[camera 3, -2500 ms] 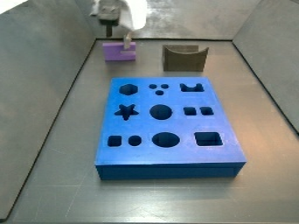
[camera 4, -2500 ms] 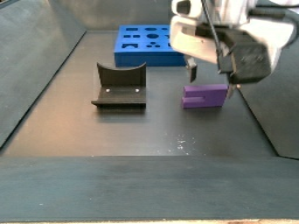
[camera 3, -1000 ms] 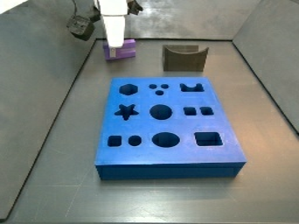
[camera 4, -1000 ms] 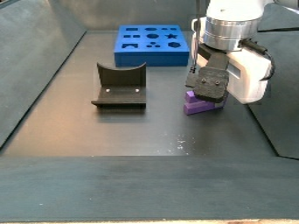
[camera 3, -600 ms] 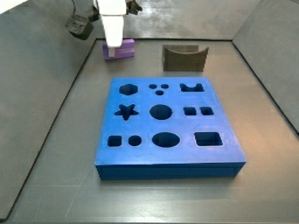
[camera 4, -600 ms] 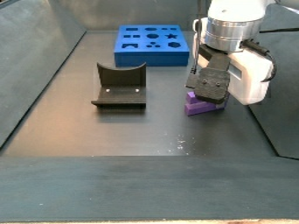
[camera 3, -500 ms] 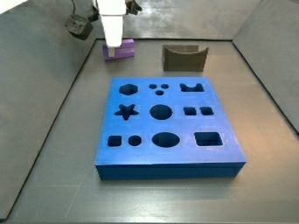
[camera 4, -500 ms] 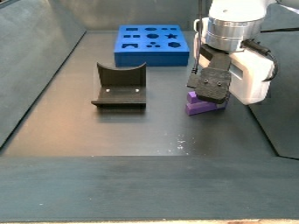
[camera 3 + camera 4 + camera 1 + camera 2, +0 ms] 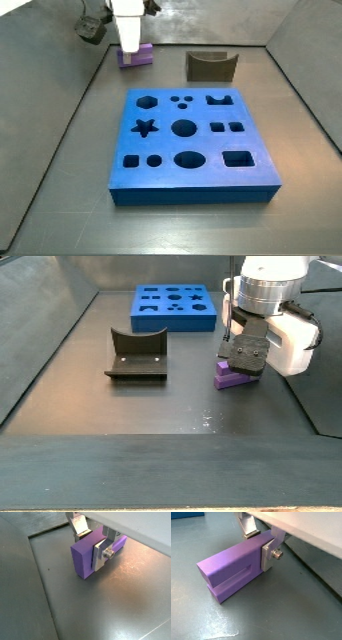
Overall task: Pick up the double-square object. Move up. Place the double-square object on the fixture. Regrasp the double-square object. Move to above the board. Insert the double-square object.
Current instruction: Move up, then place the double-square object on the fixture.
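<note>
In a wrist view we look down on the hand [image 9: 93, 543], which is low over the grey floor [image 9: 127, 597]. Its two silver fingers [image 9: 103, 551] stand on both sides of the purple block [image 9: 85, 556], and they seem to pinch it by its flat faces. The block rests with its lower edge on the floor.

In a wrist view from the other angle, the same purple block [image 9: 234, 571] shows its forked outline: two prongs of about equal length with a slot between them. One finger plate [image 9: 270, 554] with a screw lies flat against the face of the block, and the second finger [image 9: 249, 527] appears behind it. The hand [image 9: 261, 539] is therefore pressed on the block, which touches the floor [image 9: 291, 607].

In a side view the white arm [image 9: 130, 25] comes down at the far left corner of the floor. Most of the purple block [image 9: 135, 59] shows under it. The brown holder [image 9: 210, 66] stands apart to the right of the block, and the blue board [image 9: 191, 140] lies nearer to the camera, in the middle.

In a side view from the opposite end, the hand [image 9: 243, 364] covers the top of the purple block [image 9: 235, 380]. The block sits on the floor, at the right side. The brown holder [image 9: 136, 355] stands well apart on the left, with its open side towards us. The blue board [image 9: 173, 306] is far behind.
</note>
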